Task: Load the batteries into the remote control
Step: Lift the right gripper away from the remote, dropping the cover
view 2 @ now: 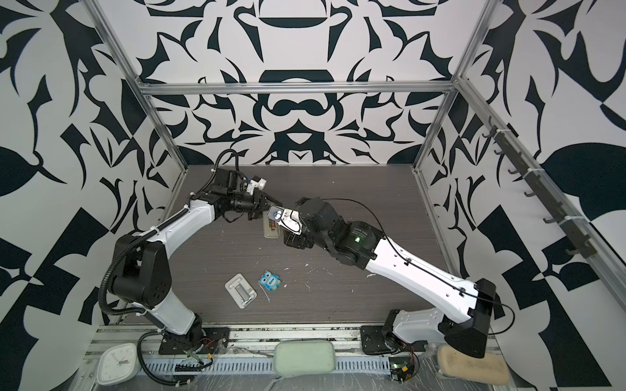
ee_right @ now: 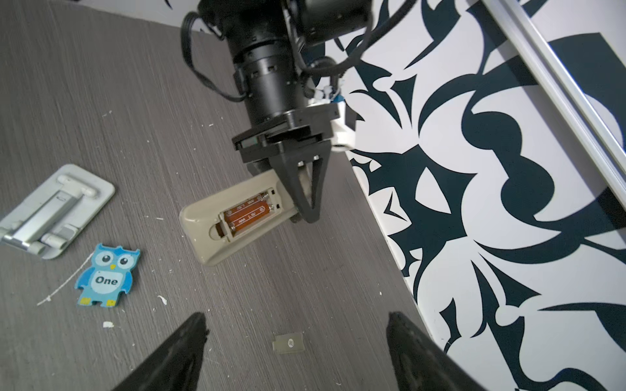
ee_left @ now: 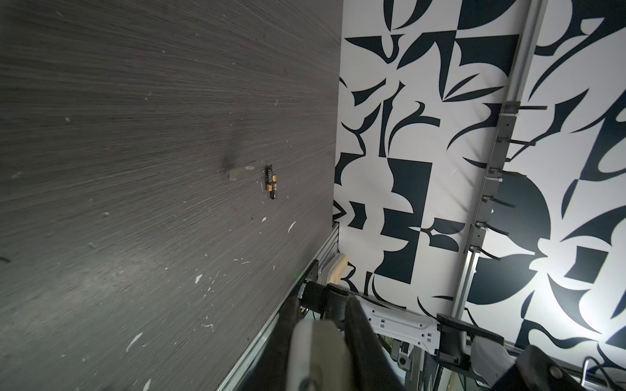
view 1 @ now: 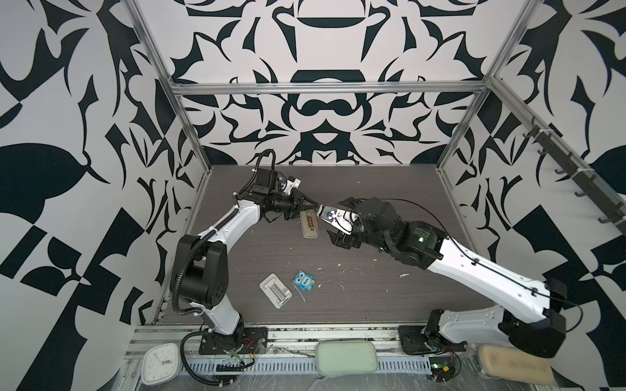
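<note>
The beige remote control is held back-up above the table's far middle. Its battery bay is uncovered and looks orange-brown inside, with springs showing. My left gripper is shut on the remote's far end, which fills the space between its jaws. Two dark batteries with gold bands lie side by side on the table near the right wall. A small beige cover lies close to them. My right gripper hangs open above that cover, holding nothing.
A white tray with a metal piece and a blue owl sit near the table's front middle. Patterned walls close in on three sides. A clock and pads lie beyond the front rail.
</note>
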Controlling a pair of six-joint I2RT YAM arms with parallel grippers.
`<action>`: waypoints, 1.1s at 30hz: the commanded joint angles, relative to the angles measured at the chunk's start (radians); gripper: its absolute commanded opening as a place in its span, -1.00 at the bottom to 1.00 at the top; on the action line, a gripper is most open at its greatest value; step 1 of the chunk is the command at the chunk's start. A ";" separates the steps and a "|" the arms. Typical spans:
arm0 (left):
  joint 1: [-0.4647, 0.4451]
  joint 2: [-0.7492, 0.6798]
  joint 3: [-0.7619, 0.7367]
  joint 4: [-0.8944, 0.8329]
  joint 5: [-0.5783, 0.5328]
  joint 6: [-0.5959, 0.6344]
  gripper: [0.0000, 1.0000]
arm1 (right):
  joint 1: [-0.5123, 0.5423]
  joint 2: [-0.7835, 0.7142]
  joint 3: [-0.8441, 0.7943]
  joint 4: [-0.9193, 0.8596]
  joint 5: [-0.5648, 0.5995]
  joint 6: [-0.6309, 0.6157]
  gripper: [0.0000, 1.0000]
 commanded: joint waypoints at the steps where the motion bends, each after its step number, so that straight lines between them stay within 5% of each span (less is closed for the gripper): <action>1: 0.002 -0.056 -0.027 0.003 -0.022 0.012 -1.00 | -0.003 -0.026 0.002 -0.002 0.060 0.099 0.74; 9: 0.007 -0.127 -0.104 -0.005 -0.073 0.027 -1.00 | -0.042 -0.058 0.011 -0.047 0.116 0.250 0.75; 14: 0.006 -0.183 -0.138 -0.042 -0.114 0.055 -1.00 | -0.178 -0.061 0.020 -0.135 0.094 0.409 0.74; 24: 0.000 -0.255 -0.190 -0.044 -0.150 0.062 -1.00 | -0.571 0.040 0.009 -0.345 -0.215 0.621 0.69; 33: -0.101 -0.250 -0.211 0.021 -0.195 0.034 -1.00 | -0.720 0.139 -0.110 -0.352 -0.337 0.624 0.65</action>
